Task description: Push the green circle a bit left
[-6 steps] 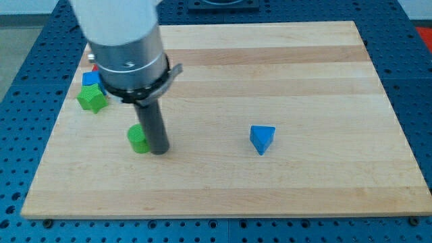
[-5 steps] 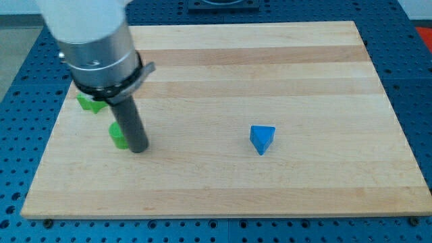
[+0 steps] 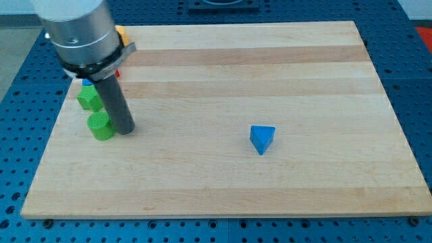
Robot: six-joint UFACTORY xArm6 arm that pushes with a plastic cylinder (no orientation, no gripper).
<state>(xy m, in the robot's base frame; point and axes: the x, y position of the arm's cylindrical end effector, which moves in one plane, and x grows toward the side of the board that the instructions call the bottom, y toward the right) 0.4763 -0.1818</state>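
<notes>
The green circle (image 3: 100, 126) is a short round block lying near the view's left edge of the wooden board (image 3: 270, 88). My tip (image 3: 124, 130) rests on the board touching the circle's right side. The dark rod rises from the tip to the arm's grey body at the view's top left.
A green star-like block (image 3: 88, 98) sits just above the circle, partly behind the rod. Bits of a red block (image 3: 117, 72) and a yellow block (image 3: 122, 32) peek out beside the arm. A blue triangle block (image 3: 262, 139) lies right of the board's middle.
My tip has slid toward the view's left and slightly up, pushing the green circle leftward with it. The circle now lies just below the green star-like block. The blue triangle has not moved.
</notes>
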